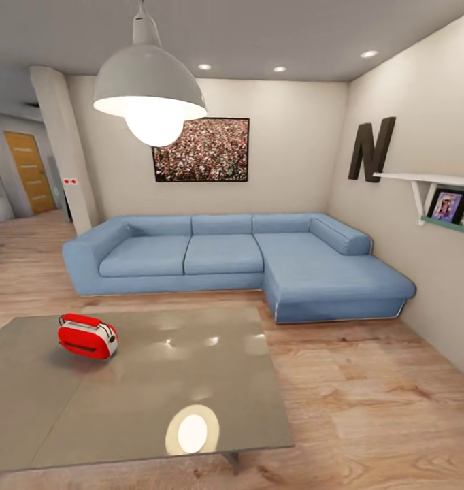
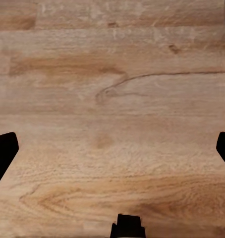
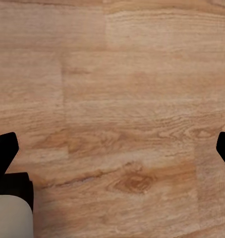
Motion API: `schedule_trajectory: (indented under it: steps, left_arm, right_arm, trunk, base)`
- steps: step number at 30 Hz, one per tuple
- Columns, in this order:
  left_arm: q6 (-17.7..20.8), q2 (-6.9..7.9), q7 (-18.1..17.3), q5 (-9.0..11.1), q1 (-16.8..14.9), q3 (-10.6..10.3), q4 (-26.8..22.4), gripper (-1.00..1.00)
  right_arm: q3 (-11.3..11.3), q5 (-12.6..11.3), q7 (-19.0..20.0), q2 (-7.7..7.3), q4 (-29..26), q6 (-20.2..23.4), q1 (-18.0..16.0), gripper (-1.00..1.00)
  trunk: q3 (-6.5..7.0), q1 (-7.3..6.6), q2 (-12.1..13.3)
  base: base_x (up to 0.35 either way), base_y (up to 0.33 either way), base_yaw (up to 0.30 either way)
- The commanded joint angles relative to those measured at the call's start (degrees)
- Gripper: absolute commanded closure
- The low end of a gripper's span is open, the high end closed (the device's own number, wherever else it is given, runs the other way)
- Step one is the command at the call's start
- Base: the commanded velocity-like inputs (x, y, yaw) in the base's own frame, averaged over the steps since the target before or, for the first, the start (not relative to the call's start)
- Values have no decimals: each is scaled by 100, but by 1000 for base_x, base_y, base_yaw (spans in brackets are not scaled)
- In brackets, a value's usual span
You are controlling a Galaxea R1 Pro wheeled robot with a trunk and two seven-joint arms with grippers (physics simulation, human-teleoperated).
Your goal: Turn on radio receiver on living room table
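The red radio receiver (image 1: 87, 335) lies on the glossy grey-taupe table (image 1: 157, 388), near the table's far left part, with a dark slot on its face. The living room has a blue L-shaped sofa (image 1: 239, 262) behind the table. My left gripper (image 2: 112, 148) hangs open over bare wood floor, its dark fingertips (image 2: 4, 151) wide apart at the frame's sides. My right gripper (image 3: 112, 148) is open too, with plank floor between its fingertips (image 3: 4, 148). Both grippers hold nothing.
A grey dome pendant lamp (image 1: 149, 88) hangs over the table, lit. A framed crowd picture (image 1: 201, 150) is on the back wall. A shelf with photos (image 1: 443, 197) juts from the right wall. Wood floor runs between table and sofa; a hallway with an orange door (image 1: 29, 170) opens at left.
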Motion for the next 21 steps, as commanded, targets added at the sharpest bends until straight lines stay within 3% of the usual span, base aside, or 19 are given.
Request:
schedule_trajectory:
  steps: [1, 16, 21]
  left_arm:
    - [0, 0, 0, 1, 0, -1, 0, -100]
    - [0, 8, 0, 5, 0, 6, 0, -100]
    - [5, 29, 0, 17, 0, 13, 0, -100]
  right_arm:
    - [0, 1, 0, 0, 2, 0, 0, -100]
    - [-2, 3, 0, 0, 1, 0, 0, -100]
    - [2, 4, 0, 0, -1, 0, 0, -100]
  trunk:
    - [0, 0, 0]
    - [0, 0, 0]
    - [0, 0, 0]
  base:
    - [0, 0, 300]
    - [0, 0, 300]
    - [66, 142, 138]
